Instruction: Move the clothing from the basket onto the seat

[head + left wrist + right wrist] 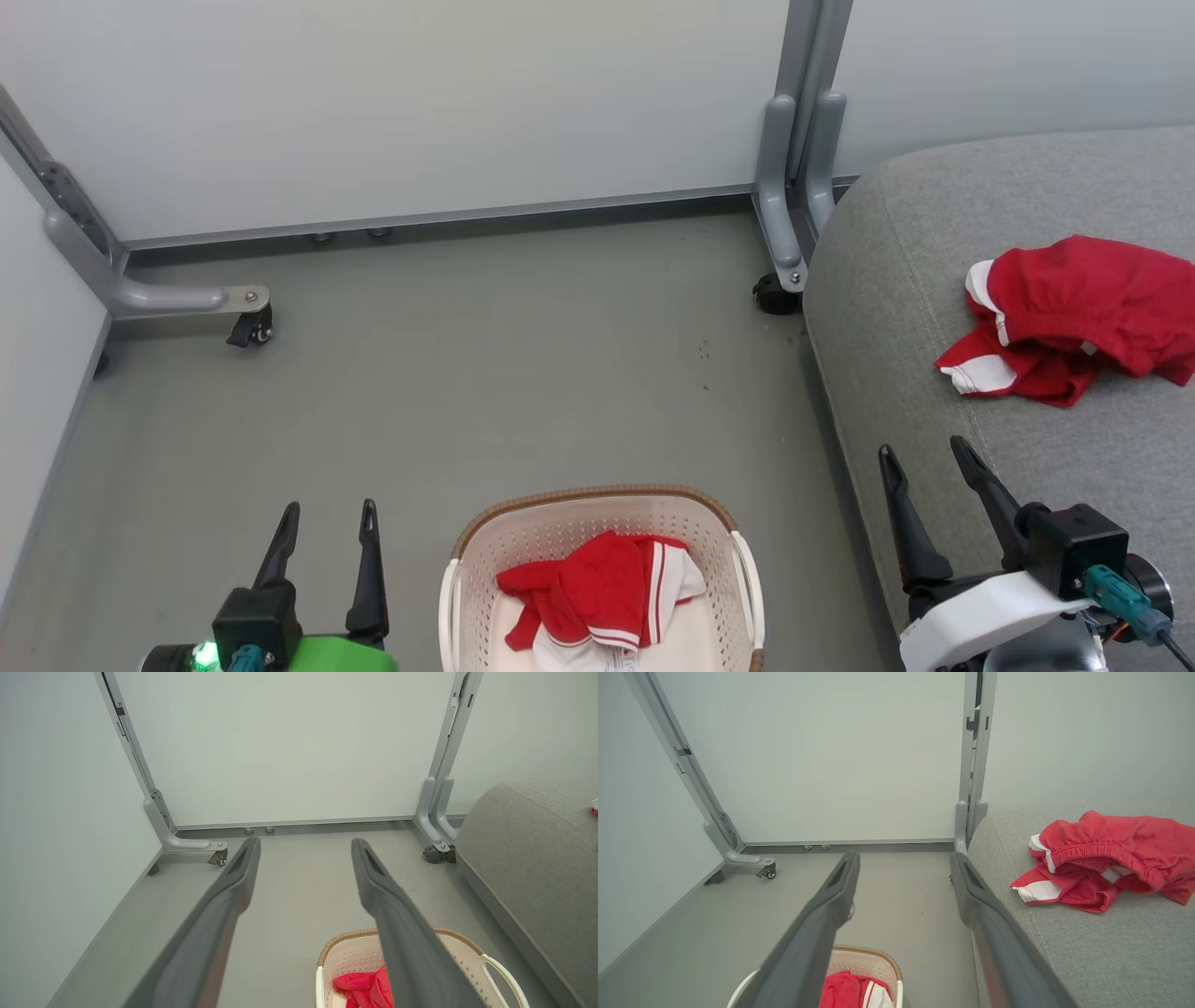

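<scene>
- One red garment (1074, 313) lies crumpled on the seat (896, 280), at 3 o'clock in the head view — judged done.
- A second garment (597, 588) sits in the basket (597, 499) at 6 o'clock — left to move.
- Fingers spread and empty: left gripper (330, 509) and right gripper (921, 448), either side of the basket.

Left claw (330, 507) has 2 dark tapered fingers (278, 551) and green housing (345, 653); right claw (921, 446) has white housing (980, 616).

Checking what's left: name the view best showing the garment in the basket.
Head view: the garment shows nearly whole in the basket. Each wrist view catches part of it, at the bottom edge.
</scene>
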